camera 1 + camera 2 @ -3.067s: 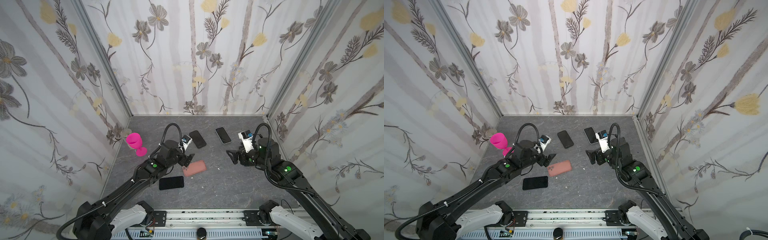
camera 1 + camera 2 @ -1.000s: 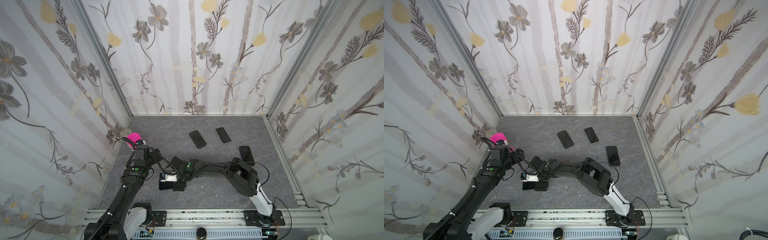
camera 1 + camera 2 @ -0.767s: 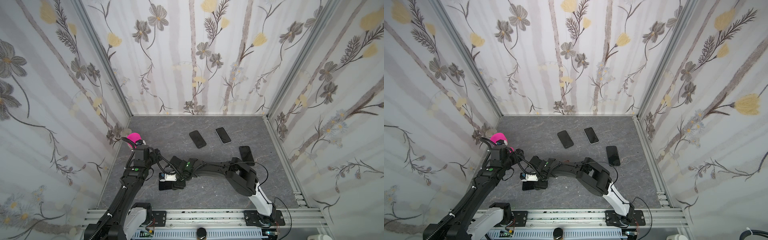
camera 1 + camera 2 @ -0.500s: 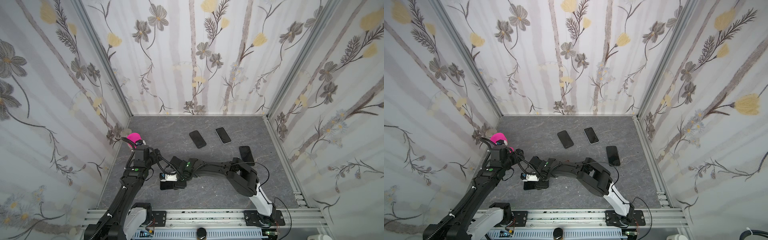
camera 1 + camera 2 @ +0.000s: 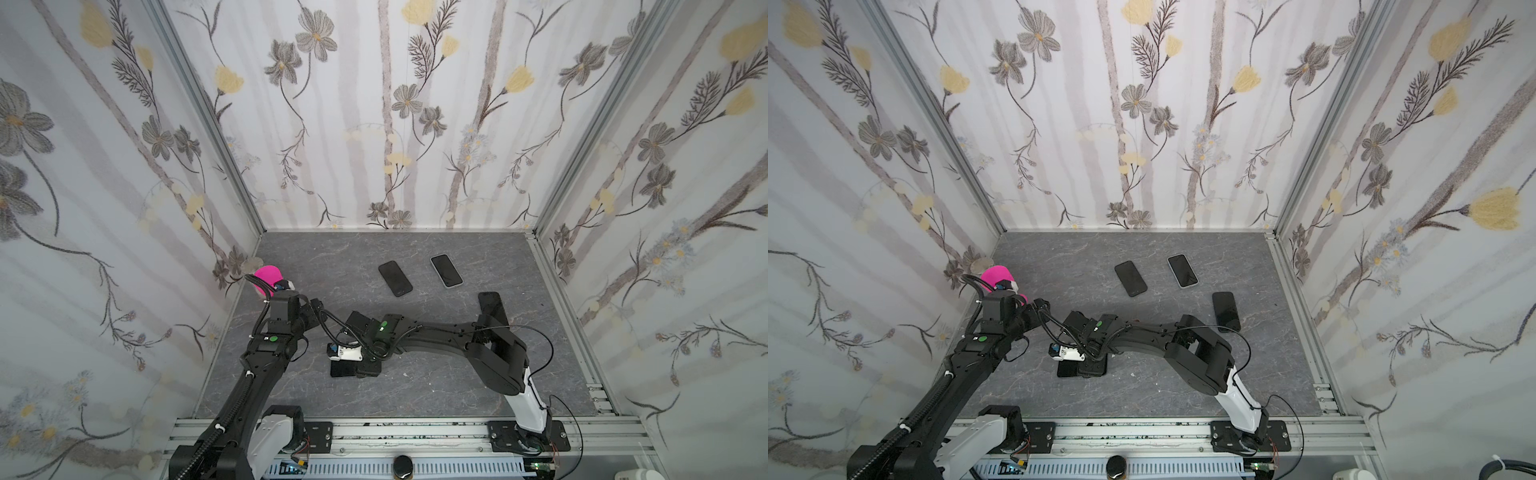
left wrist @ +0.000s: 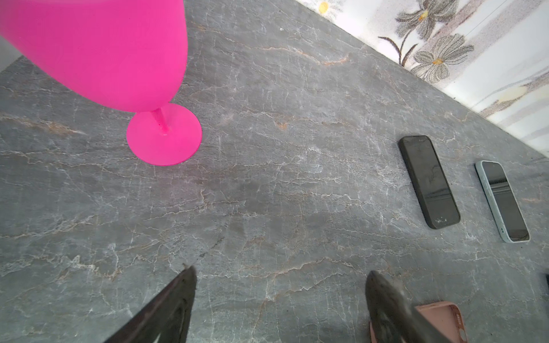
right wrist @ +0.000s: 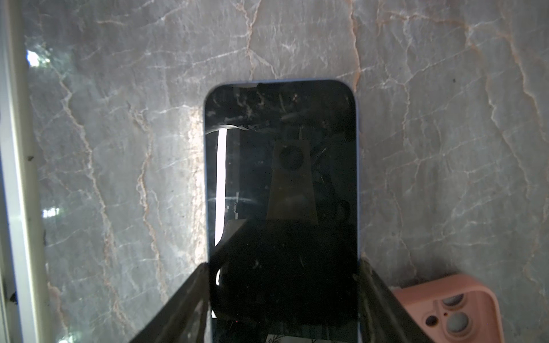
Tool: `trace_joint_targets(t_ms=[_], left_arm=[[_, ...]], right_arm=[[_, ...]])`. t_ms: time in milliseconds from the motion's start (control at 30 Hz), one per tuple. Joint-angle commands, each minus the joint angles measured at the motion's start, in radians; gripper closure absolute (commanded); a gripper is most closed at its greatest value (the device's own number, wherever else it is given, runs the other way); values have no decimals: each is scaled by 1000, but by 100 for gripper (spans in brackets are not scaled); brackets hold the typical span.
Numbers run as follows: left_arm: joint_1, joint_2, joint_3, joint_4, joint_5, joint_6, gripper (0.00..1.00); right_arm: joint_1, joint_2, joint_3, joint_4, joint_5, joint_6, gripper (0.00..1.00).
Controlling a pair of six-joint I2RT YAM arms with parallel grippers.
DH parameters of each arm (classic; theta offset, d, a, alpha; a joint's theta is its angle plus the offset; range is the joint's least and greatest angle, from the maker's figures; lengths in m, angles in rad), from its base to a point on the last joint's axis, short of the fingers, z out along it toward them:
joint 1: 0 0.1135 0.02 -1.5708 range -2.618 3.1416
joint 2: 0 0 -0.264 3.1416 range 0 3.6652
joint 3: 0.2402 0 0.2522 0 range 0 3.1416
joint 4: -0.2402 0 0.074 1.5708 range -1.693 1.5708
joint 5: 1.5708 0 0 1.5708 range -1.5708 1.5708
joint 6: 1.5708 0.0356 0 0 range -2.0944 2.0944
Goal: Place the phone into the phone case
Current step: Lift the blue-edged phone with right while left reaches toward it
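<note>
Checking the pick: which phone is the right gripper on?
The phone nearest the front rail, between the right gripper's fingers; the other three lie untouched farther back.

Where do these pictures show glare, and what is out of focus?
Right wrist view: the blue-edged phone screen mirrors a white streak; the right tool looks blurred. Left wrist view: the left tool is out of focus, the black phone sharp.

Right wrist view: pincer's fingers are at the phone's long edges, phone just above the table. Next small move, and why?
Probably a short straight lift. The right pincer looks closed on the phone, one finger flush on each long edge, while the phone is held just above the table. The pink case sits close beside it; sliding could shove it.
</note>
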Motion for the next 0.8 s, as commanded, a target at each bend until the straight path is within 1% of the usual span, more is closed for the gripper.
trace_joint_targets(t_ms=[0, 167, 267, 500, 600, 700, 767], left_arm=[[1, 0, -3, 31, 21, 3, 12], [1, 3, -4, 41, 72, 5, 13], [1, 10, -3, 53, 137, 6, 13], [-4, 67, 20, 79, 395, -15, 14], [-15, 121, 59, 71, 542, -35, 15], [-51, 182, 106, 46, 646, -39, 17], [-85, 218, 130, 36, 696, -38, 18]], right_arm=[[-5, -42, -31, 51, -44, 20, 44], [-18, -95, -84, 87, -61, 39, 45], [-32, -135, -126, 107, -60, 54, 45], [-97, -261, -256, 163, -60, 90, 45], [-141, -319, -316, 187, -61, 100, 45], [-185, -378, -367, 207, -61, 107, 45], [-213, -412, -392, 215, -64, 107, 45]])
